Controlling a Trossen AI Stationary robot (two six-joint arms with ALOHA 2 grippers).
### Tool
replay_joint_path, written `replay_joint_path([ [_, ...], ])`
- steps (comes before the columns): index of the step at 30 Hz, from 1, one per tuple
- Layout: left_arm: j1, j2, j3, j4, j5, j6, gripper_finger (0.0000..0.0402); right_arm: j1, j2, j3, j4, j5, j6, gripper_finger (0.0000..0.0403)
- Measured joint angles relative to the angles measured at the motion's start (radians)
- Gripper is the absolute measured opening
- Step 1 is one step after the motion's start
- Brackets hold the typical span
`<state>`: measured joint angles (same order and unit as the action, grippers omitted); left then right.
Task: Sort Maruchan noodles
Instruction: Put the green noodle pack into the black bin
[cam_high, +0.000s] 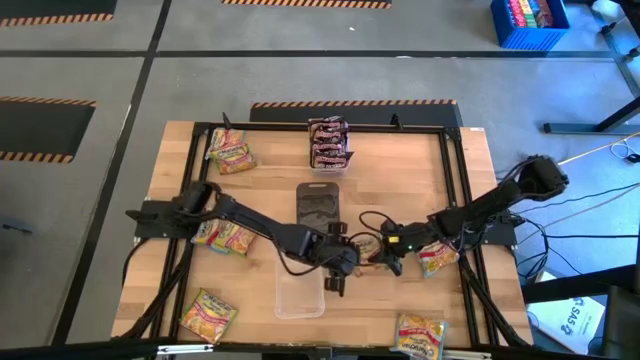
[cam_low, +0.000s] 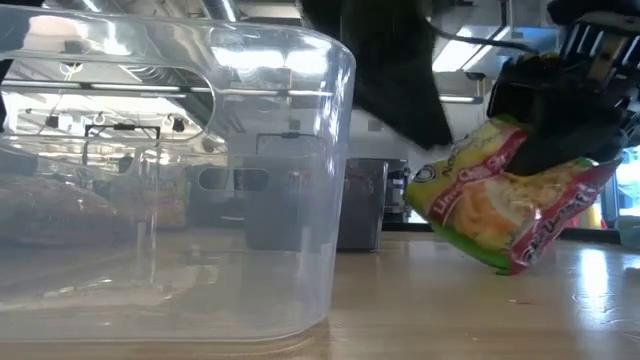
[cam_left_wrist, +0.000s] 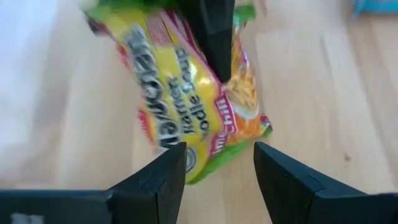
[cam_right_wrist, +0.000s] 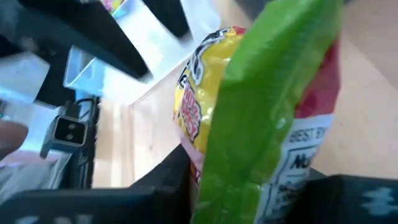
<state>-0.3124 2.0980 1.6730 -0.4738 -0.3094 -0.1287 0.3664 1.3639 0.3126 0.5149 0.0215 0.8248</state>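
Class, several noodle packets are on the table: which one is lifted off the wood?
The green-and-yellow packet at the table's middle: the right gripper pinches it tilted, while the others lie flat.

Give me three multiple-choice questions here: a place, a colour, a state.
1. Where is the grey bin? A off the table; B between the dark packet stack and the clear tray; C under a packet.
2. Colour of the packet in the right gripper? A blue; B brown; C green and yellow.
3. Jaws of the left gripper? A open; B shut on the bin; C shut on the tray.
B: the high view shows it there. C: the low view shows its print. A: a gap shows between them.
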Motion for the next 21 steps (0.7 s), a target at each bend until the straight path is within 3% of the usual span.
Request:
replay_joint_path([
  [5,-0.025,-0.096,-0.005,-0.067,-0.022,0.053,0.0181,0.0,-0.044,-0.001,0.004,-0.027,-0.037,0.0122],
  [9,-0.029,-0.194,-0.087,-0.035,-0.027,0.103,0.0181,-0.008,-0.098,0.02,0.007,0.005,-0.129,0.0125],
  [15,-0.006,-0.424,-0.405,0.226,-0.032,0.113,0.0181,-0.053,-0.143,0.098,0.01,0.0,-0.328,0.0105],
  [21,0.019,-0.657,-0.734,0.579,-0.066,0.114,0.0181,-0.156,-0.141,0.152,0.004,0.026,-0.54,0.0118],
])
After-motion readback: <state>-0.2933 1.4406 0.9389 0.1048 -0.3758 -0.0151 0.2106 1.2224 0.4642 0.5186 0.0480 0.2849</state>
